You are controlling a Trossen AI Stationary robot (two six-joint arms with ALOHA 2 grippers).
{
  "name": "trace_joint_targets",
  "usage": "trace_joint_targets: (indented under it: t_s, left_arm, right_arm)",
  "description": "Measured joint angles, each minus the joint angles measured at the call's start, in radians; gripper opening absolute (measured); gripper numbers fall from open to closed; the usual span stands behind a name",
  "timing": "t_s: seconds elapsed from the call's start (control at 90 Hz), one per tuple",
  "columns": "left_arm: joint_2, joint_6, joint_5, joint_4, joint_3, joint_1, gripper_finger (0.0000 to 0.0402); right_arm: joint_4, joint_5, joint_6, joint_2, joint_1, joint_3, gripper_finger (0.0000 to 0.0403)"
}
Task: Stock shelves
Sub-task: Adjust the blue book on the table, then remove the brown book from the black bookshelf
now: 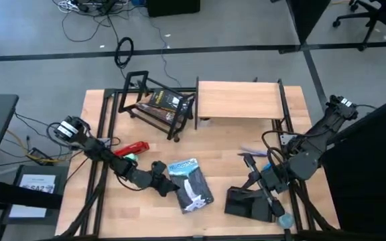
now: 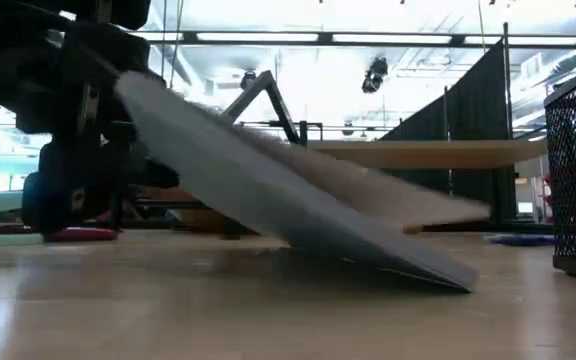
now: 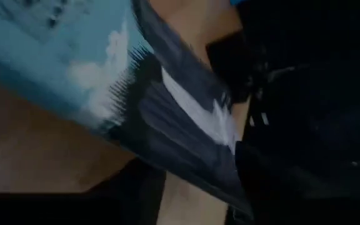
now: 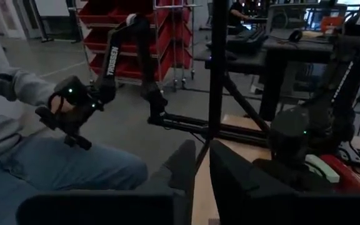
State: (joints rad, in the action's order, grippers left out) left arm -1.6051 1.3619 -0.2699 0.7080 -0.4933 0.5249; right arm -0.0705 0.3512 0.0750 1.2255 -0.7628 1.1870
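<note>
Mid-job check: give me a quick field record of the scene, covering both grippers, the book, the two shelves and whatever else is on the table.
left gripper: at the blue book's left edge, shut on it
blue book: front centre of table, one edge lifted, far edge still on the table in the low view
right gripper: right of the book, above the black mesh tray; open or shut unclear
black rack: back left, tipped at an angle, a dark book in it
wood-top shelf: back centre-right, top bare
red tool: left, beside the left arm
</note>
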Motion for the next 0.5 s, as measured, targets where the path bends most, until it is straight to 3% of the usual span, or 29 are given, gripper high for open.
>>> trace_joint_targets:
  t_s: [0.289, 0.378, 0.5]
  left_arm:
    - [0.220, -0.110, 0.071, -0.059, -0.011, -0.030, 0.0169]
    - [0.317, -0.158, 0.071, -0.285, -0.058, -0.039, 0.0157]
    - [0.420, -0.181, 0.079, -0.778, -0.188, -0.051, 0.0138]
  right_arm:
    - [0.000, 0.000, 0.000, 0.000, 0.000, 0.000, 0.0021]
    - [0.000, 0.000, 0.000, 0.000, 0.000, 0.000, 0.0021]
    - [0.000, 0.000, 0.000, 0.000, 0.000, 0.000, 0.0021]
